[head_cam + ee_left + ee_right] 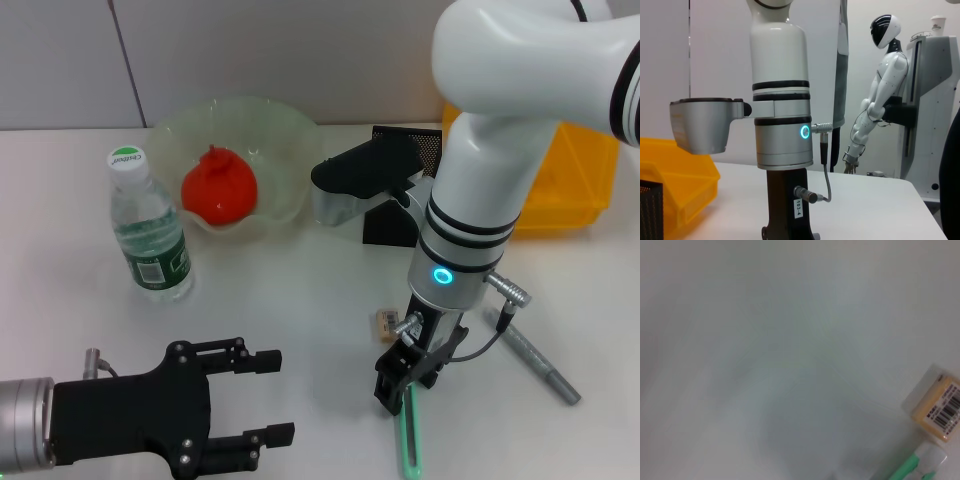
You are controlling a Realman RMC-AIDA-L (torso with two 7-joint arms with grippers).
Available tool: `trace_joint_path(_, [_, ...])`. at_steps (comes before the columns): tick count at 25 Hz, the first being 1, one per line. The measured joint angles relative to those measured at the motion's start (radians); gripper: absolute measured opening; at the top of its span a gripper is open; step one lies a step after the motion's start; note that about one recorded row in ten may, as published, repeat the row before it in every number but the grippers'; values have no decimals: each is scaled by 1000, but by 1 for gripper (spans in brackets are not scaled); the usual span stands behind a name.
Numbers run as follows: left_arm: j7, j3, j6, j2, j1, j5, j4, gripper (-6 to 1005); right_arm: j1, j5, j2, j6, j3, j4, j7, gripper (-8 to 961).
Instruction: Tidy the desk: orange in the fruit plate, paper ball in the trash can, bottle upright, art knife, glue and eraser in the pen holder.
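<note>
Orange (219,187) sits in the fruit plate (285,135), red-orange with a nub on top. Bottle (149,229) upright left of the plate. Pen holder (425,148) and yellow trash can (580,185) mostly hidden behind the right arm; contents not visible. Right gripper (400,385) low over the table (300,300), jaws around a green-handled knife (408,440), eraser (388,320) just beside. Left gripper (262,397) near front edge, jaws open.
</note>
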Motion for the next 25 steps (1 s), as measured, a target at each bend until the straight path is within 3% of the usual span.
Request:
trace_joint_path(4, [1,0,0,0,-2,0,0,675,0,0,0,0,0,0,0,544])
trace_joint_path(15, [2,0,0,0,-9,0,0,674,2,-3,0,-3,0,2,0,398])
trace_joint_path(25, [2,0,0,0,-13,0,0,675,2,-8,0,-2,0,3,-1,394])
